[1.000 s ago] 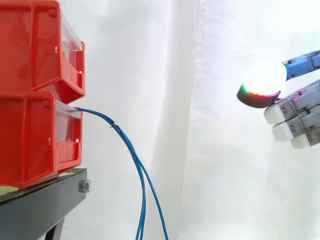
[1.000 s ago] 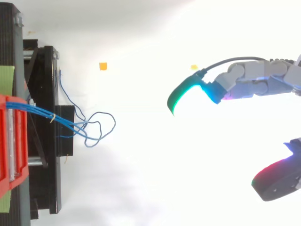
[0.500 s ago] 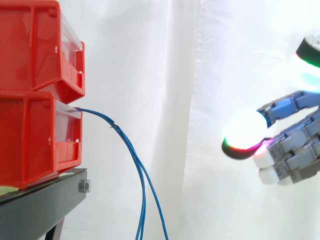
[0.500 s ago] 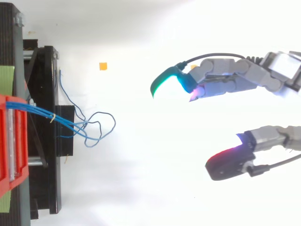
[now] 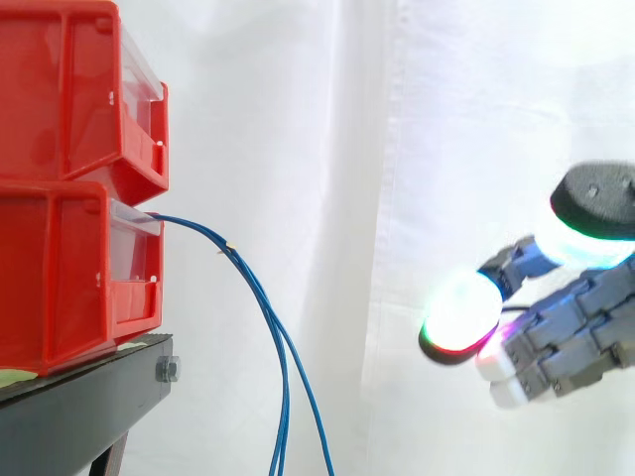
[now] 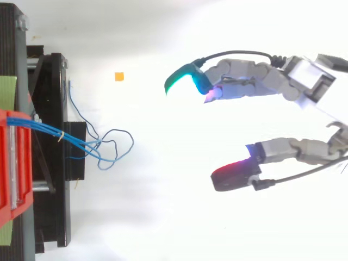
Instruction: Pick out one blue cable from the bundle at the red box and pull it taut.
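Observation:
A bundle of thin blue cables (image 5: 260, 297) leaves the front of the lower red bin (image 5: 69, 268) and droops down past the stand. From above, the cables (image 6: 81, 142) run right from the bin (image 6: 15, 163) and end in loose loops (image 6: 117, 147). My hand (image 5: 571, 332) hangs open well to the right of the cables, lower than the bin's mouth. In the top view the hand (image 6: 255, 87) has its fingers spread wide from the thumb (image 6: 234, 174), nothing between them, a wide gap left to the loops.
A second red bin (image 5: 74, 99) is stacked on the lower one. Both rest on a black stand (image 5: 89, 407). A white curtain hangs behind. A small orange marker (image 6: 118, 76) lies on the white floor.
My hand has moved left toward the cables and lower, with the thumb coming into view. The cables and bins have not moved.

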